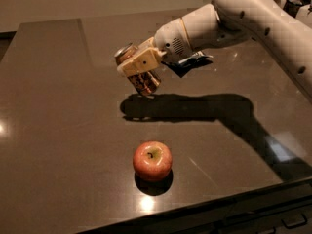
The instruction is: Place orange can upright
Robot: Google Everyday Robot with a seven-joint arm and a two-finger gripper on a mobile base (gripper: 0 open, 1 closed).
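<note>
The orange can (144, 82) is in my gripper (138, 65), near the middle of the dark table (58, 130). The can is tilted, its silver top pointing up and to the left, its lower end close to the tabletop above its own shadow. The gripper's cream-coloured fingers (141, 61) are shut across the can's body. My white arm comes in from the upper right.
A red-yellow apple (152, 160) sits on the table in front of the can, toward the near edge. A dark blue snack bag (191, 62) lies behind the gripper, partly hidden by my arm. The table's front edge runs along the bottom right.
</note>
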